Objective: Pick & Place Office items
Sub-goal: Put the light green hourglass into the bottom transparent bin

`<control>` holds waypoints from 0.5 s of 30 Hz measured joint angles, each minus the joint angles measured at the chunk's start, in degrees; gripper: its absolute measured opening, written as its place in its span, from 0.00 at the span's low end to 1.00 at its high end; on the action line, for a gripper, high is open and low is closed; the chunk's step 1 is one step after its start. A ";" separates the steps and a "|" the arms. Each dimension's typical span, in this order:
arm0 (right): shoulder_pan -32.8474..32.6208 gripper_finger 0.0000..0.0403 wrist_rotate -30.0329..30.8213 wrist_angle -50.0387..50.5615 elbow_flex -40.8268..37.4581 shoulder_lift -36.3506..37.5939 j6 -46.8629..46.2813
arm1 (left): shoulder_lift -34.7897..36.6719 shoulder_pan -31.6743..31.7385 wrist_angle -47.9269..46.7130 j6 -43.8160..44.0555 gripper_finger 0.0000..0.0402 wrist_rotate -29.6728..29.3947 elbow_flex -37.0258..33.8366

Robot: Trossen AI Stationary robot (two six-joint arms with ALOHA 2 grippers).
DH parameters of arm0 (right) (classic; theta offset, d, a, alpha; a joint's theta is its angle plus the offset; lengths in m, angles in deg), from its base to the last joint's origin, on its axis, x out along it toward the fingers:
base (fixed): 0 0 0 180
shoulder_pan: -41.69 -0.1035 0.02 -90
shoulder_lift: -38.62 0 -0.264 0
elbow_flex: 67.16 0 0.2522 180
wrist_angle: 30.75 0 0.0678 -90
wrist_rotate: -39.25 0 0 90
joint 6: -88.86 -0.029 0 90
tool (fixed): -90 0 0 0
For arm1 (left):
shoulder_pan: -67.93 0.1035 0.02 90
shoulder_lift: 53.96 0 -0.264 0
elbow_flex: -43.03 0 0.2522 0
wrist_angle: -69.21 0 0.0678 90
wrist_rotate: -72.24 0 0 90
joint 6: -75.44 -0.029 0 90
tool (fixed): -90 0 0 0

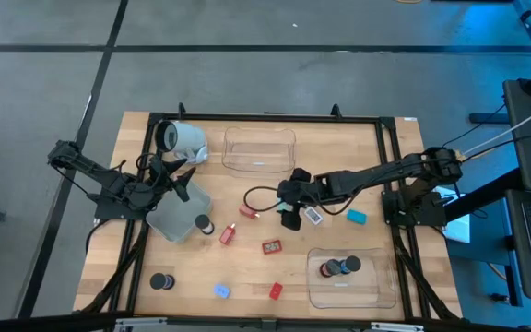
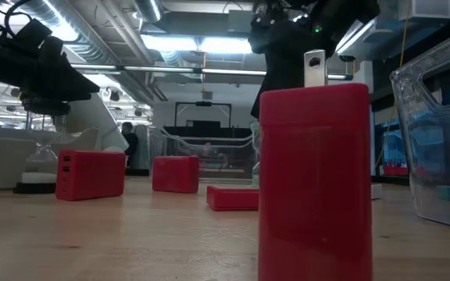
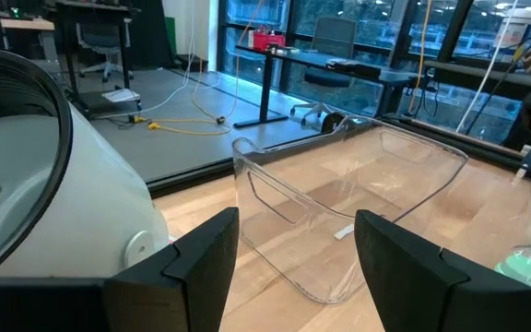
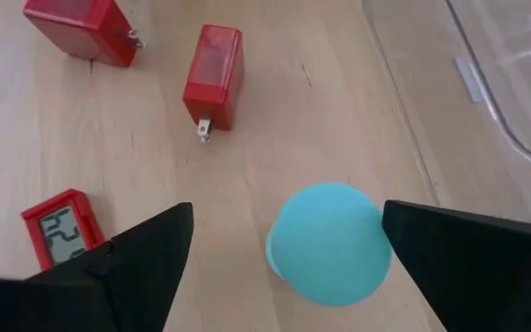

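- Looking down from the high view, the right gripper (image 1: 295,214) reaches out over the middle of the wooden surface (image 1: 367,166), just below the empty clear tray (image 1: 259,150) at the far edge. I take that as lining up on one of the office items, since several red blocks (image 1: 271,247) lie just beyond it. A teal piece (image 1: 357,217) sits on the arm's other side. The near tray (image 1: 344,277) already holds two dark-ended sand timers, so sorting seems partly done. A black-ended sand timer and a small blue piece (image 1: 221,291) wait near the front edge, well apart from that tray.
- From the low view, a red block (image 2: 312,179) stands upright right at the lens, with more red blocks (image 2: 90,174) farther back.
- Through the left wrist view, the left gripper (image 3: 297,249) hovers beside the large white cylinder (image 3: 26,175), facing the empty tray (image 3: 358,198). Its jaws stand partly open and hold nothing; it looks parked.
- Through the right wrist view, the right gripper's (image 4: 286,242) jaws are spread wide with a teal-ended sand timer (image 4: 328,242) centred between them on the surface, not gripped. Two red blocks (image 4: 214,74) and a red display piece (image 4: 63,228) lie just past it.
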 joint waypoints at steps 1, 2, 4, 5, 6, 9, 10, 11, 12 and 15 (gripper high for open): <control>-0.27 0.88 0.39 0.40 -0.03 0.31 0.00 | 0.00 -0.02 0.00 -0.01 0.53 0.00 0.00; -0.52 0.88 0.75 0.52 -0.04 0.55 0.07 | 0.00 0.00 0.00 0.00 0.53 0.00 0.00; -0.65 0.88 0.98 0.69 -0.04 1.21 0.13 | 0.00 -0.02 0.00 -0.01 0.53 -0.01 0.00; -0.63 0.88 1.16 0.63 -0.04 1.39 0.11 | 0.00 -0.01 0.00 0.00 0.53 -0.02 0.00; -0.58 0.88 1.31 0.49 -0.02 1.40 0.11 | 0.00 0.00 0.00 0.00 0.53 -0.01 0.00; -0.53 0.88 2.58 0.87 -0.04 1.33 0.33 | 0.00 -0.02 0.00 0.00 0.53 0.00 0.00; -0.57 0.88 3.73 0.69 -0.03 1.13 0.51 | 0.00 0.00 0.00 0.00 0.53 -0.02 0.00; -0.58 0.88 4.92 0.72 -0.02 0.89 0.56 | 0.00 0.00 0.00 0.00 0.53 -0.02 0.00; -0.57 0.88 5.77 1.29 -0.05 0.74 0.55 | 0.00 0.00 0.00 0.00 0.53 -0.02 0.00; -0.23 0.88 6.24 1.24 0.00 0.29 0.05 | 0.00 0.00 0.00 0.00 0.53 -0.02 0.00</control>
